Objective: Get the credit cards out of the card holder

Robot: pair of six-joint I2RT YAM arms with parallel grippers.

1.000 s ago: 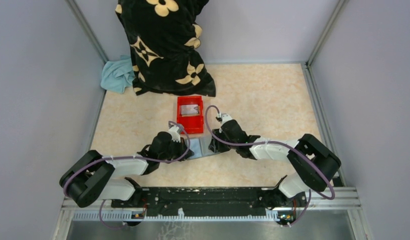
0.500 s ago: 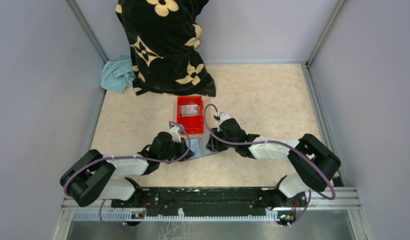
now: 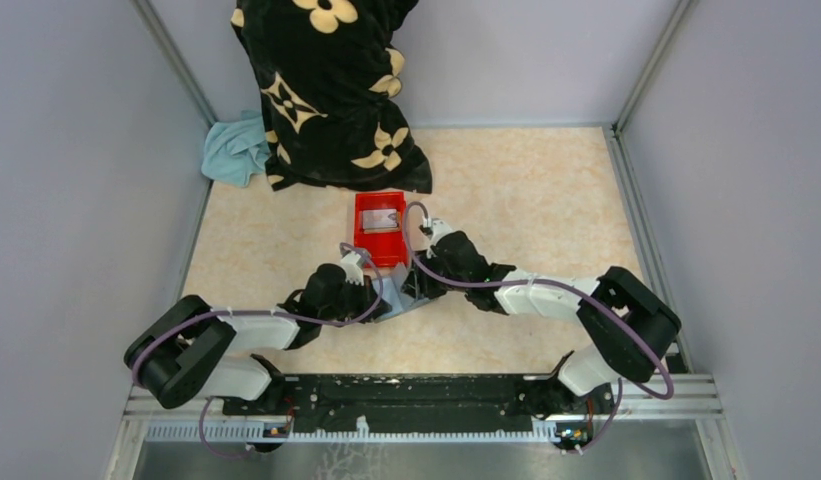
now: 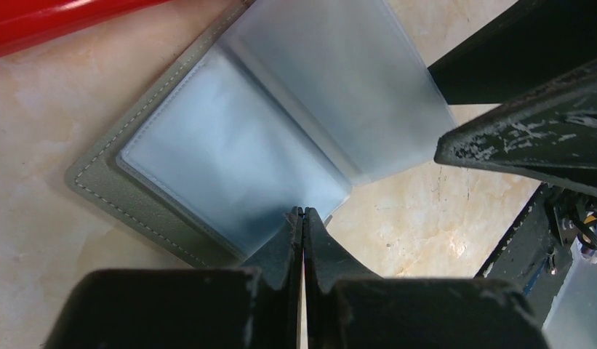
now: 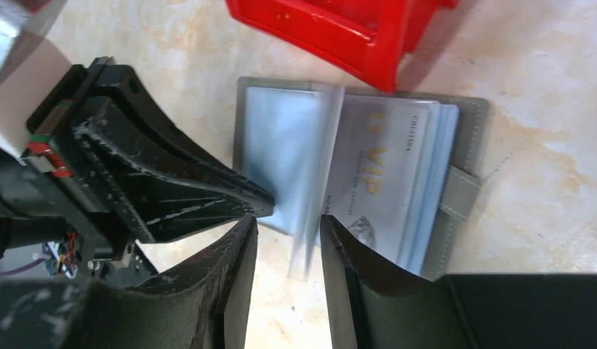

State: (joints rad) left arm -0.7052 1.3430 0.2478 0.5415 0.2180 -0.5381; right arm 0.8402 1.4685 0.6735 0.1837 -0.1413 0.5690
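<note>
The grey card holder (image 3: 404,303) lies open on the table just in front of the red bin, its blue-grey clear sleeves (image 4: 230,145) fanned out. A silver credit card (image 5: 379,171) with gold lettering shows in the sleeves on its right half. My left gripper (image 4: 302,212) is shut, its tips resting on the near corner of the left sleeve page. My right gripper (image 5: 288,218) is open, its jaws on either side of one sleeve page (image 5: 321,182) that stands upright. In the top view the two grippers (image 3: 371,290) (image 3: 418,283) meet over the holder.
The red bin (image 3: 380,228) stands right behind the holder with a grey card (image 3: 383,217) inside. A black flowered blanket (image 3: 326,90) and a teal cloth (image 3: 236,150) lie at the back left. Walls close in both sides.
My right gripper has moved left and forward over the holder, closer to the left gripper. The left arm has barely shifted.
</note>
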